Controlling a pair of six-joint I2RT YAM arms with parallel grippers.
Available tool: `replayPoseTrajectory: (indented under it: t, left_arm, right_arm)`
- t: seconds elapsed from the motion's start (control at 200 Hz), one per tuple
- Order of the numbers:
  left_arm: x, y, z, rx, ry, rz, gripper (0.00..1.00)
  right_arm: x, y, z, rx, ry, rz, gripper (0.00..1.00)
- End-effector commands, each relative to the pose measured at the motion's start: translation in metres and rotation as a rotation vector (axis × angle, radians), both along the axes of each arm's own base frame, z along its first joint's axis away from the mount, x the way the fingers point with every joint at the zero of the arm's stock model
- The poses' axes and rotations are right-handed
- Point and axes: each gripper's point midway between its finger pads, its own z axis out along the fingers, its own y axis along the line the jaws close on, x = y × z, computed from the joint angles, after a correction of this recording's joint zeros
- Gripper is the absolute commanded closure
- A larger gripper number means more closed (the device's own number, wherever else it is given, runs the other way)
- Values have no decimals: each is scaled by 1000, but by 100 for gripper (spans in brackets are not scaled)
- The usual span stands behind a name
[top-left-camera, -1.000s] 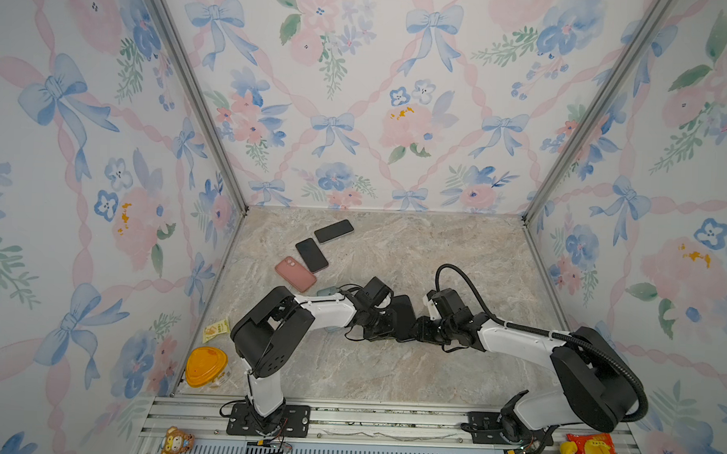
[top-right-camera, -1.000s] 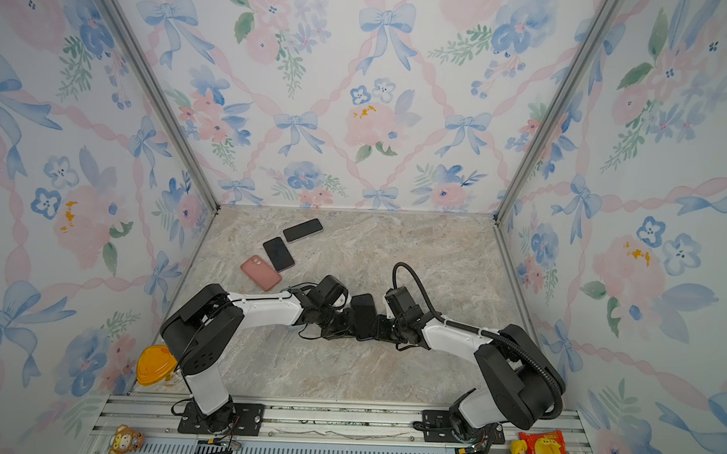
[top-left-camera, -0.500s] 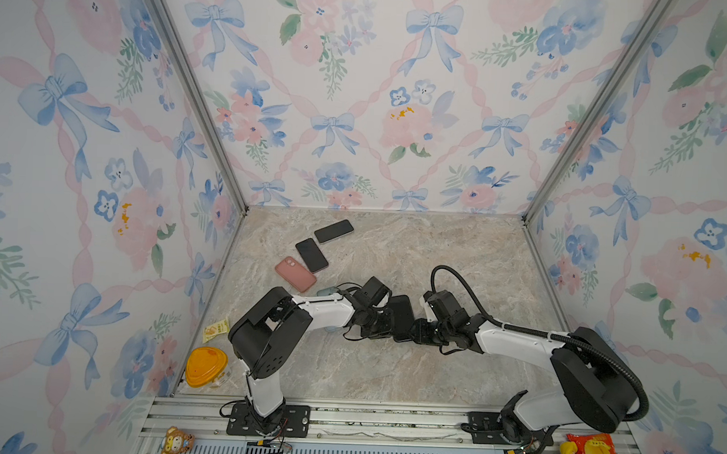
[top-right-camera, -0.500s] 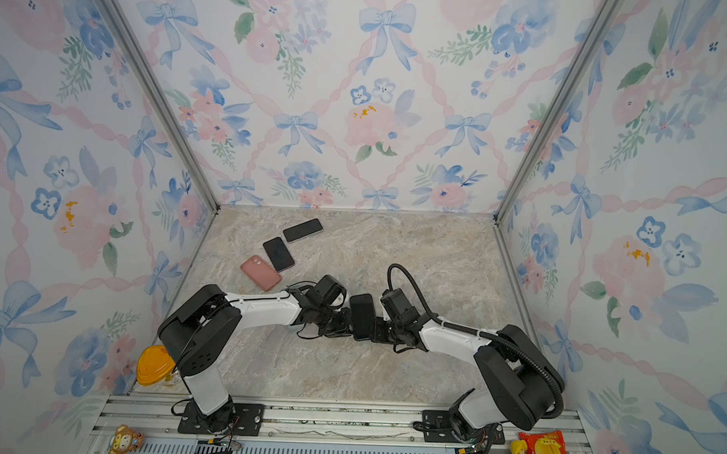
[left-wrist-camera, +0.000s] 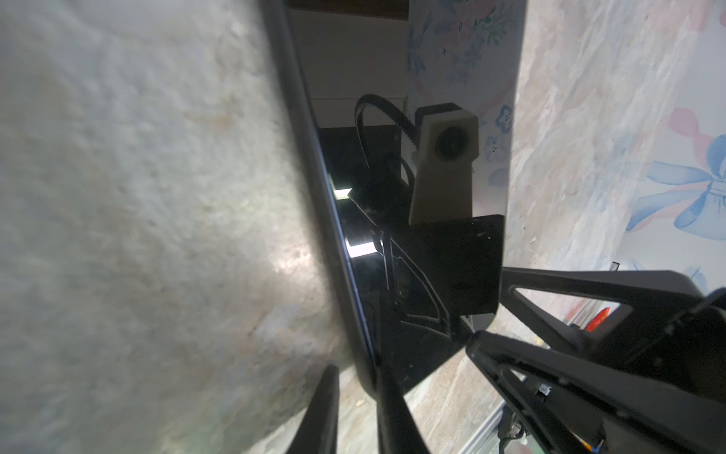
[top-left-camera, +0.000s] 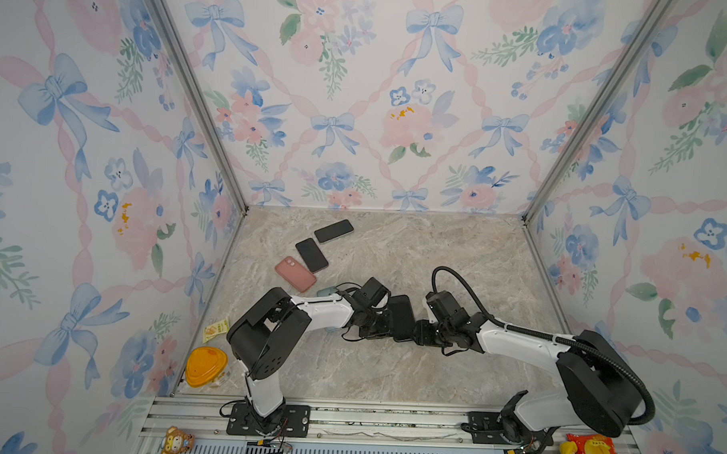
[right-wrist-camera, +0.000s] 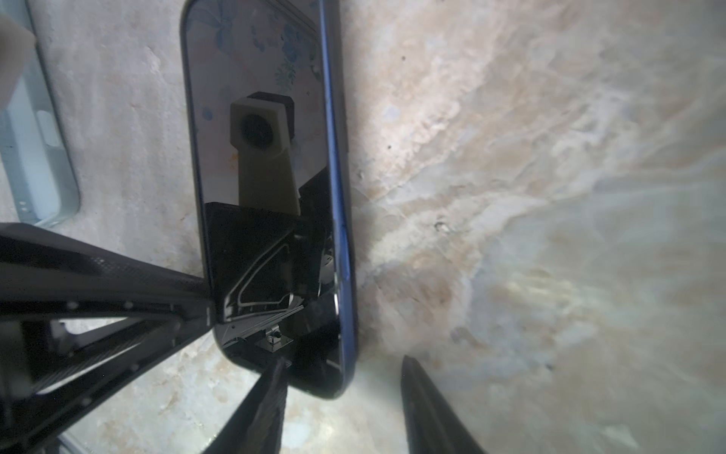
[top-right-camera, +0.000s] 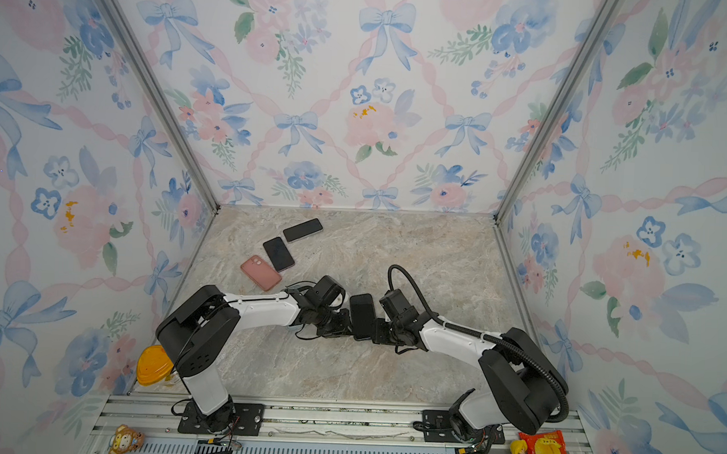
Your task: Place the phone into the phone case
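A black phone (top-left-camera: 401, 316) with a dark blue rim lies flat, screen up, on the marble floor, between my two grippers in both top views (top-right-camera: 361, 315). My left gripper (left-wrist-camera: 355, 363) is open a little around one corner of the phone (left-wrist-camera: 393, 196). One finger lies over the screen and the other stands just clear of the side edge. My right gripper (right-wrist-camera: 341, 363) is open wider around the other corner at the same end of the phone (right-wrist-camera: 267, 177), with floor showing beside the blue rim. The pale blue-grey phone case (right-wrist-camera: 35, 157) lies flat nearby, partly under the left arm (top-left-camera: 326, 292).
A pink case (top-left-camera: 295, 274) and two more dark phones (top-left-camera: 311, 255) (top-left-camera: 334, 230) lie at the back left. An orange lidded tub (top-left-camera: 205, 366) and a yellow packet (top-left-camera: 216, 330) sit by the left wall. A red snack bag (top-left-camera: 593, 452) lies on the front rail.
The right arm has shifted slightly to the left towards the phone. The left arm and the phone have barely moved.
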Motion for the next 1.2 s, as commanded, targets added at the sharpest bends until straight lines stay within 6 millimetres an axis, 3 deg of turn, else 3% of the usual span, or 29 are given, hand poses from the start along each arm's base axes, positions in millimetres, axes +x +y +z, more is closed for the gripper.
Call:
replayPoseTrajectory:
  t: [0.0, 0.27, 0.71, 1.195]
  left_arm:
    - [-13, 21, -15, 88, 22, -15, 81]
    - [-9, 17, -4, 61, 0, -27, 74]
    - [0, 4, 6, -35, -16, -21, 63]
    - [-2, -4, 0, -64, -3, -40, 67]
  right_arm:
    - [-2, -14, 5, -94, -2, 0, 50]
    - [3, -4, 15, -55, -43, 43, 55]
    - [6, 13, 10, -21, -39, 73, 69]
    - [2, 24, 9, -7, -29, 106, 75]
